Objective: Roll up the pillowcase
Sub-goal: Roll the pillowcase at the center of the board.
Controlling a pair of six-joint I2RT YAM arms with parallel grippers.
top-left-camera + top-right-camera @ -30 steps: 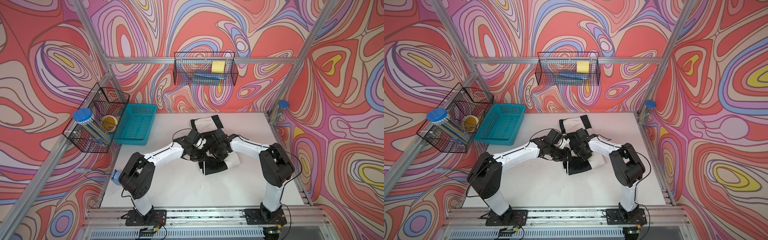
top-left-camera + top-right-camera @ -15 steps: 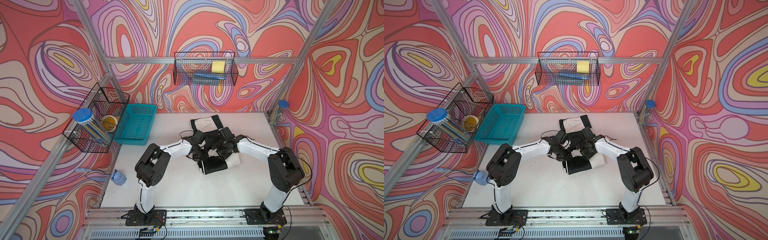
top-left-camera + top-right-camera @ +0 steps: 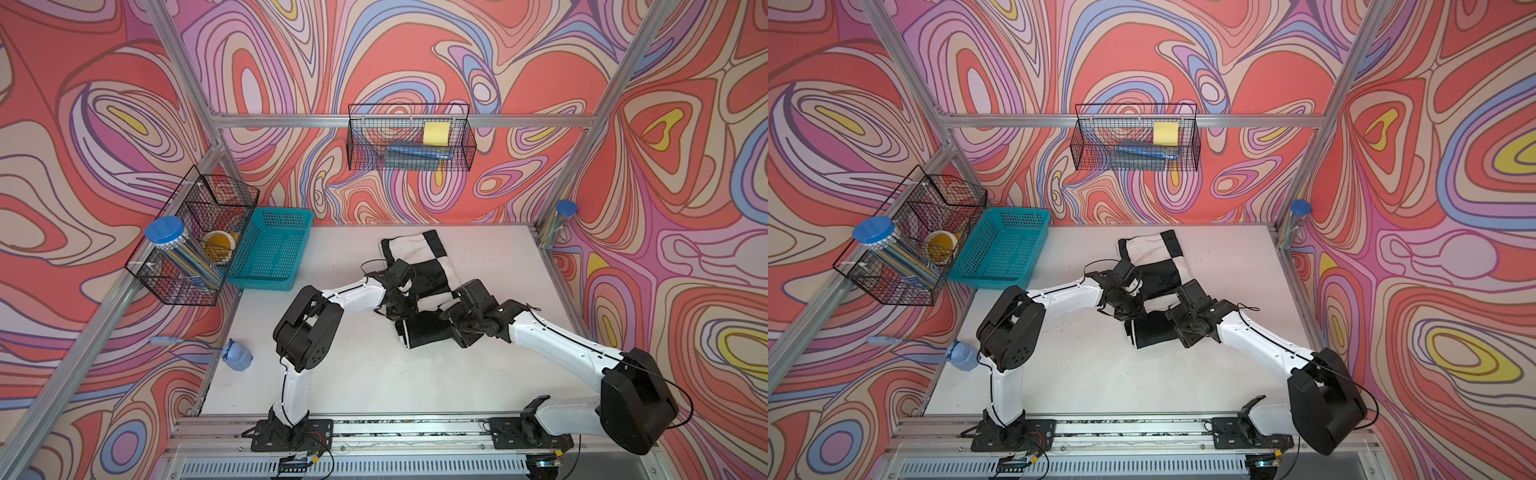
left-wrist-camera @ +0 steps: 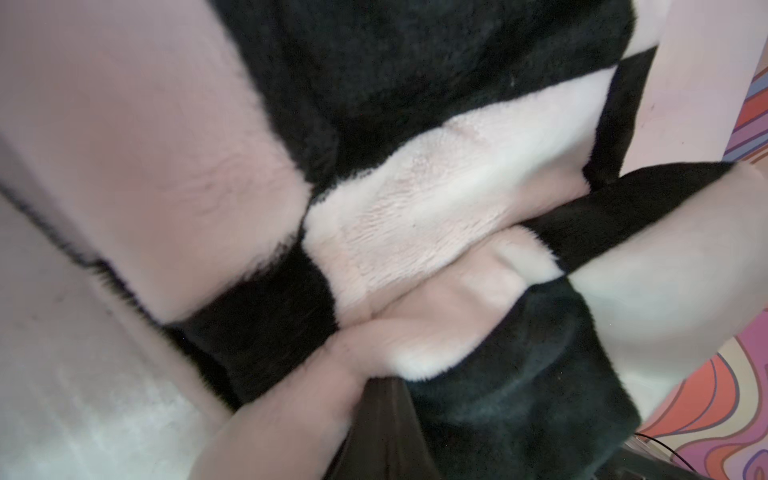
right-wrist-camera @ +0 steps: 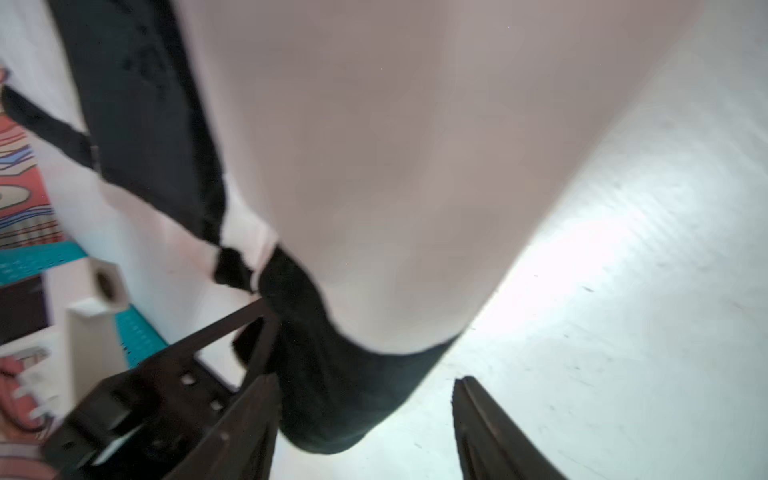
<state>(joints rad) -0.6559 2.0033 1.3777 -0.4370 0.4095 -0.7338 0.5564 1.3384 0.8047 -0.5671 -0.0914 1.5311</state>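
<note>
On the near side of the pillowcase (image 3: 419, 266), the table (image 3: 365, 374) lies bare and open down to the front rail (image 3: 415, 423). Over its rolled near end, the left gripper (image 3: 400, 309) and right gripper (image 3: 452, 329) crowd close together and block the way in from above. To its left, well apart, stands the teal basket (image 3: 270, 249). Beyond it, a wire basket (image 3: 409, 141) hangs on the wall.
</note>
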